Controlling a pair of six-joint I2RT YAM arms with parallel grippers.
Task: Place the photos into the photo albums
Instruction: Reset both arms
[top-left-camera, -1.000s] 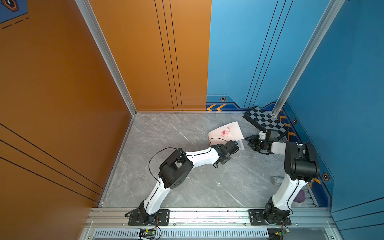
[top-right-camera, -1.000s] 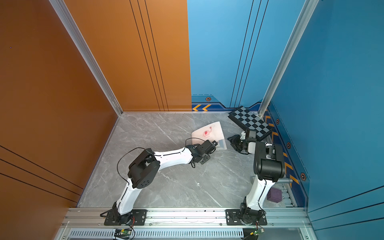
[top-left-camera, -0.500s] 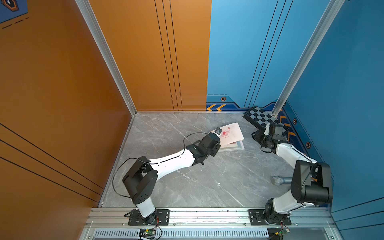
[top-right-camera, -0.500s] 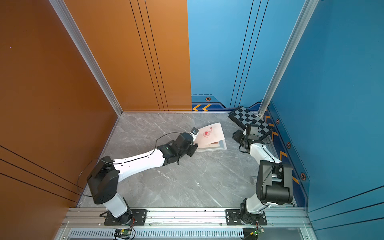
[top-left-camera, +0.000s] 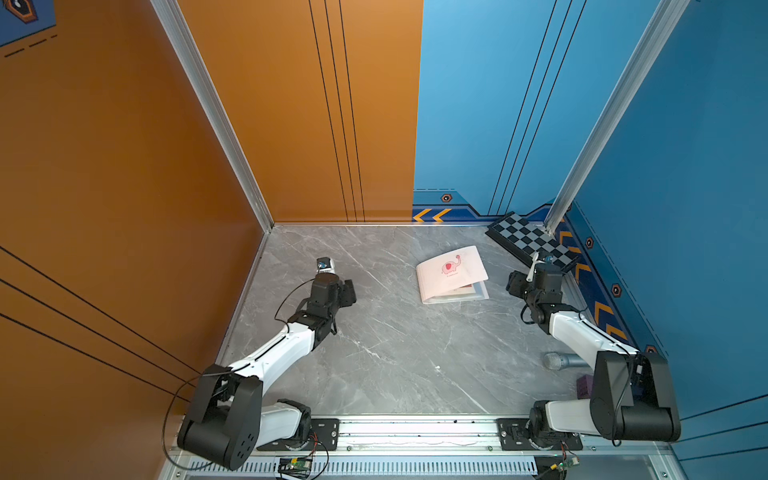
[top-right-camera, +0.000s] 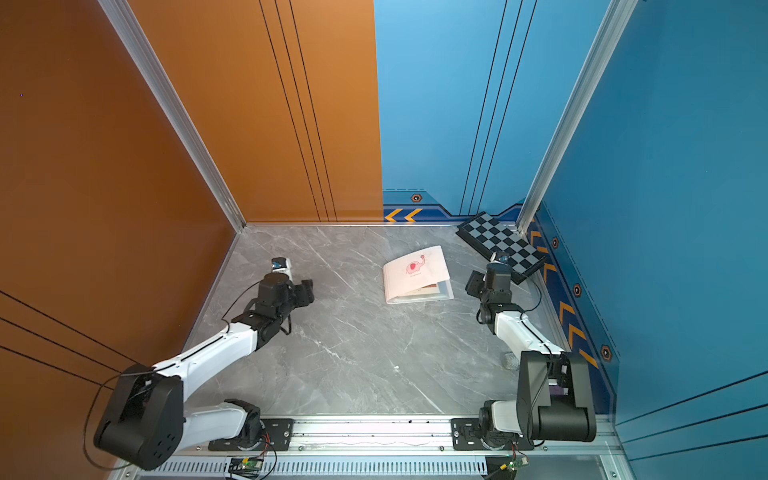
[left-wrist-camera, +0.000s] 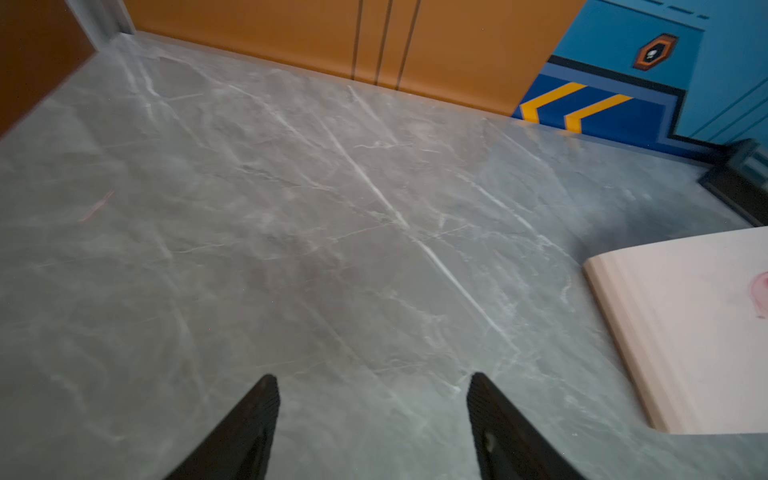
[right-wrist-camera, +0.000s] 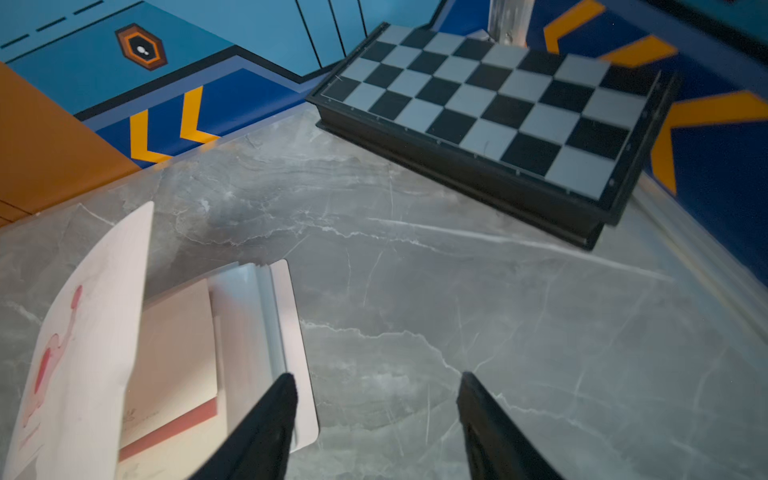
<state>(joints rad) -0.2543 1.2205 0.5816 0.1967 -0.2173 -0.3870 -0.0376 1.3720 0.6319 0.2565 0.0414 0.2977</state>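
now left gripper (top-left-camera: 350, 292) off album (top-left-camera: 451, 272)

glossy marble-look tabletop (top-left-camera: 374, 353), matt paper album (top-left-camera: 451, 272)

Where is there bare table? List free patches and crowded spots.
Free: the wide marble stretch between the left fingers and the album; the near strip along the rail. Crowded: the far right side, where album, checkered board and right fingers sit close; microphone by the right arm.
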